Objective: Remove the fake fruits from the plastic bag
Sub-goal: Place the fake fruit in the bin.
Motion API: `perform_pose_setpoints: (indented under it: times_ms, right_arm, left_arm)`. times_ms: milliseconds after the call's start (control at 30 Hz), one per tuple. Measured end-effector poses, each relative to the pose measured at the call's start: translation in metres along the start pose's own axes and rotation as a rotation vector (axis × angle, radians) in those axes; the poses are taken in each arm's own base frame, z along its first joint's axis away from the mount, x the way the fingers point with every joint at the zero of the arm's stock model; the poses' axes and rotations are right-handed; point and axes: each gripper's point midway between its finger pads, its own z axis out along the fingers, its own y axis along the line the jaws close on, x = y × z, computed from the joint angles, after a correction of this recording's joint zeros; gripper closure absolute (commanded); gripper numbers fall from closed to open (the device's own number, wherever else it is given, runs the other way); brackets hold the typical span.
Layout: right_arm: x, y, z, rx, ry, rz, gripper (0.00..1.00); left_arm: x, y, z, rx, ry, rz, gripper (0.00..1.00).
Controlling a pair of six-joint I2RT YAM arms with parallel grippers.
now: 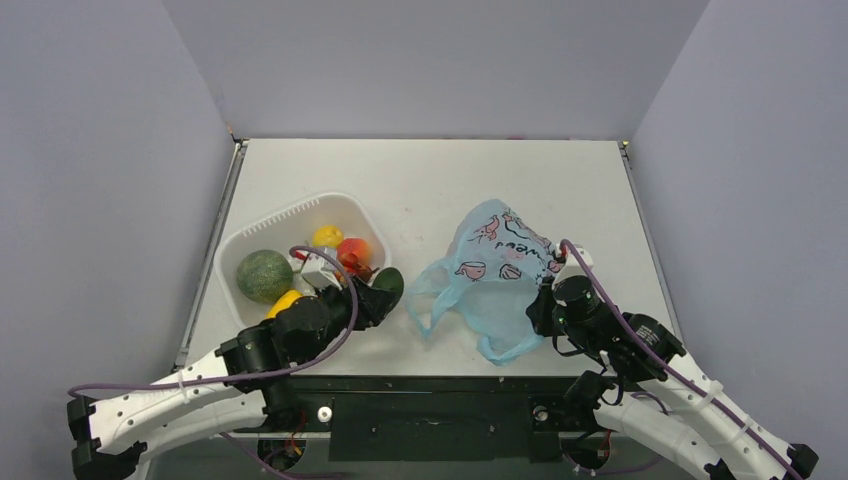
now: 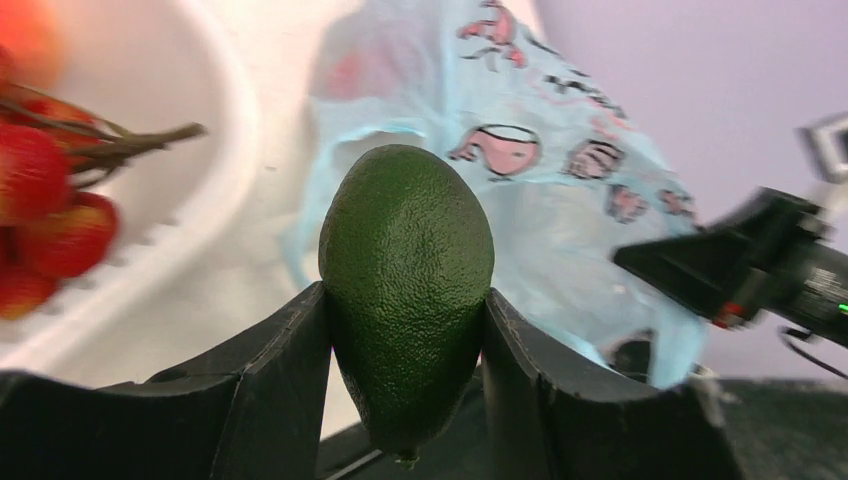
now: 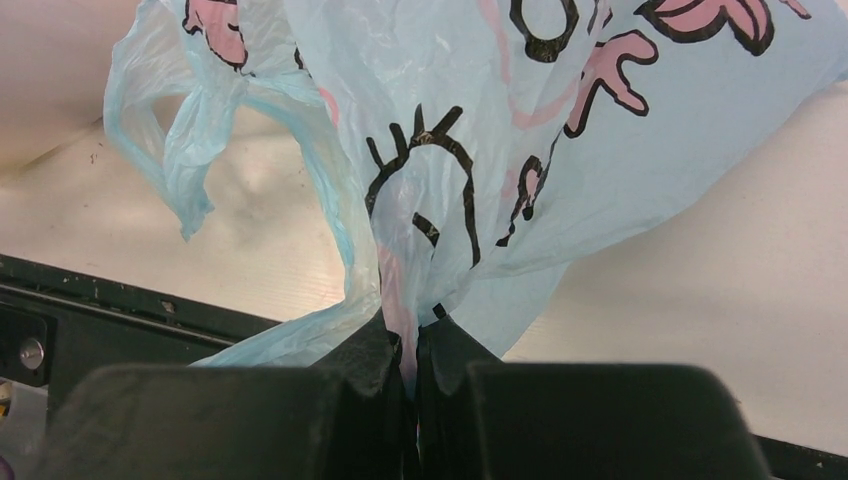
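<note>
My left gripper [image 2: 405, 302] is shut on a dark green oblong fake fruit [image 2: 405, 270], its narrow end pointing down between the fingers. From above, that fruit [image 1: 388, 284] hangs at the right rim of the white tub, with the left gripper [image 1: 374, 297] behind it. A red berry cluster [image 2: 45, 215] and a red apple [image 1: 352, 250] lie in the tub. The light-blue plastic bag [image 1: 490, 272] with pink prints is partly lifted off the table. My right gripper [image 3: 412, 340] is shut on a pinch of the bag [image 3: 480, 130]. Whatever the bag holds is hidden.
The white slotted tub [image 1: 290, 215] at the left also holds a large green melon [image 1: 264, 275] and yellow pieces [image 1: 326, 237]. The right arm [image 2: 760, 260] stands to the right of the bag. The table's black front edge [image 3: 120, 300] runs just below the bag.
</note>
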Motion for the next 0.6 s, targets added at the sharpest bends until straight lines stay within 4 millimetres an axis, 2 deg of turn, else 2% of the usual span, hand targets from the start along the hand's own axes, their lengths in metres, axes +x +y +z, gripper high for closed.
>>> perform_pose_setpoints:
  times_ms: [133,300,600]
  right_arm:
    - [0.004,0.004,0.000,-0.025,0.010,-0.015,1.00]
    - [0.011,0.012,-0.001,-0.064,0.030,-0.049,1.00]
    - [0.029,0.027,0.000,-0.115,0.098,-0.137,1.00]
  left_arm:
    - [-0.013,0.027,0.006,-0.191,0.014,0.140,1.00]
    - [-0.044,0.039,0.024,-0.353,-0.017,0.220,1.00]
    - [-0.117,0.097,0.054,-0.592,-0.082,0.198,0.99]
